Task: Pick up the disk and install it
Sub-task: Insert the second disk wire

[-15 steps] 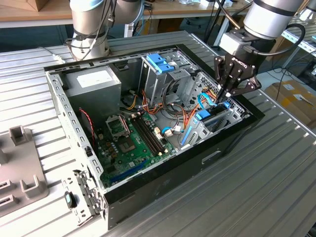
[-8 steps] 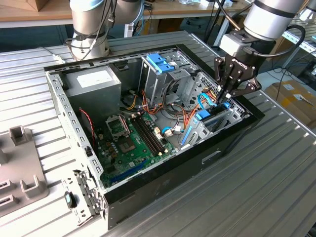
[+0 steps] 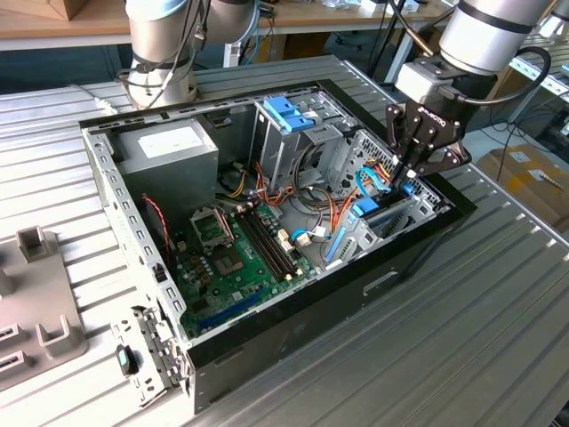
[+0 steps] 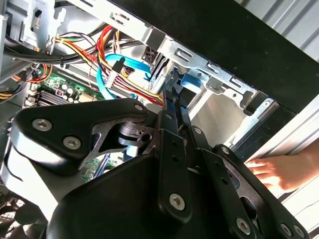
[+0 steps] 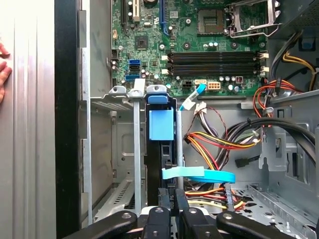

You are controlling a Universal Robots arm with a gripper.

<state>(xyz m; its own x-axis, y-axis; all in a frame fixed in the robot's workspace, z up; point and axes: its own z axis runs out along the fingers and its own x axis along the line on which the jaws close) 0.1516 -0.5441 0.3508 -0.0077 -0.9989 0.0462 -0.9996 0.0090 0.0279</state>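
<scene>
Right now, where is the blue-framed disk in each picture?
Exterior view: disk on edge below the gripper, at the computer case's end toward the exterior view's right.
First wrist view: disk in the drive cage slot, before the motherboard.
Second wrist view: its blue carrier inside that cage.
Shared landmark: the flat light-blue cable beside it.

The disk [image 5: 161, 149], framed in its blue carrier, stands on edge, slotted into the case's metal drive bay [image 5: 114, 149].

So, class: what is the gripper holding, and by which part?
The gripper seems to pinch the disk by its near edge, standing in the drive bay.
</scene>
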